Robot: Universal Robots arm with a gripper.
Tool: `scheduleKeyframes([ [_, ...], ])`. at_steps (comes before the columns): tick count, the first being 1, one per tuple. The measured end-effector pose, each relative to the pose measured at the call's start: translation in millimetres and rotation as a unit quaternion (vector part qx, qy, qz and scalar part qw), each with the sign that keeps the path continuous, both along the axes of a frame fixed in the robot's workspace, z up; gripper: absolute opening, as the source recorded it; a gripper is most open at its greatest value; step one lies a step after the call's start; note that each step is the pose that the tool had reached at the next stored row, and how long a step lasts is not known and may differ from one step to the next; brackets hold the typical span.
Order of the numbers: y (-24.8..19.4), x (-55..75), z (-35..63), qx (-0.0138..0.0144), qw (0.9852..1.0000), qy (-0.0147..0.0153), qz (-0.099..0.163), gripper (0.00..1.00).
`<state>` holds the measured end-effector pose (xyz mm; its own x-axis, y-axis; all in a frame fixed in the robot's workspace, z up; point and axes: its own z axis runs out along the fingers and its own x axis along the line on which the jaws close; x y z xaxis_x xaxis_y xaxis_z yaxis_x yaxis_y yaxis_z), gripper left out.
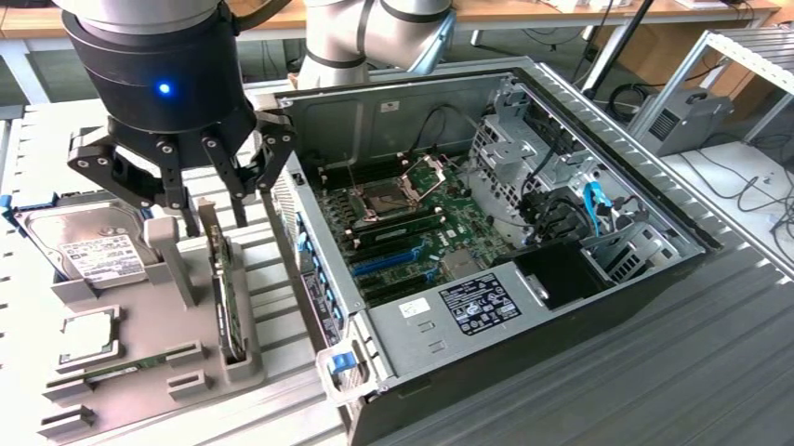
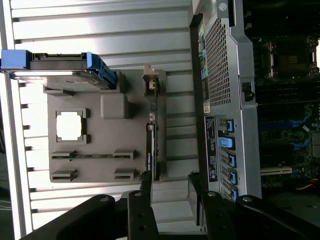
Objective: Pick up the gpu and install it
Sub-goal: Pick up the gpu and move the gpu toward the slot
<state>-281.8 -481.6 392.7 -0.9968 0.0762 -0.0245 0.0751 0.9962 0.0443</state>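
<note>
One tool (image 1: 218,223) is seen hanging from the arm (image 1: 162,84) over a grey holder (image 1: 149,381), with its fingers (image 1: 189,209) spread apart and nothing gripped between them. The gpu (image 1: 225,297) is found standing on its edge in a slot along the side of the holder nearest the computer case (image 1: 410,348), just below the fingertips; whether either finger touches its top edge cannot be told. In the wrist view the tool (image 2: 169,182) is likewise shown released, and the gpu (image 2: 152,145) appears as a thin dark strip lined up closer to one finger than to the other. An upright grey post (image 1: 167,265) of the holder is set just beside the gpu, on the exterior view's left, near one finger. A hard drive (image 1: 93,246) with a white label is held in a blue carrier at the end of the holder towards the exterior view's left. A square processor (image 1: 87,336) and a narrow memory stick (image 1: 125,364) are laid in recesses well apart from the gpu. The case is laid open on the ribbed bench (image 1: 694,372), just beside the holder on the exterior view's right, and its perforated wall (image 2: 220,60) rises close to the gpu's slot. Inside the case, a motherboard (image 1: 416,232) with a processor socket (image 1: 390,190), blue expansion slots (image 1: 385,265), cables and a labelled power supply (image 1: 478,305) are exposed.
</note>
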Motion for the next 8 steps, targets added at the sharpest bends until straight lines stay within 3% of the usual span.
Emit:
scheduleKeyframes([
  [8, 0.0, 0.0, -1.1, 0.0, 1.0, 0.0, 0.0, 0.42],
])
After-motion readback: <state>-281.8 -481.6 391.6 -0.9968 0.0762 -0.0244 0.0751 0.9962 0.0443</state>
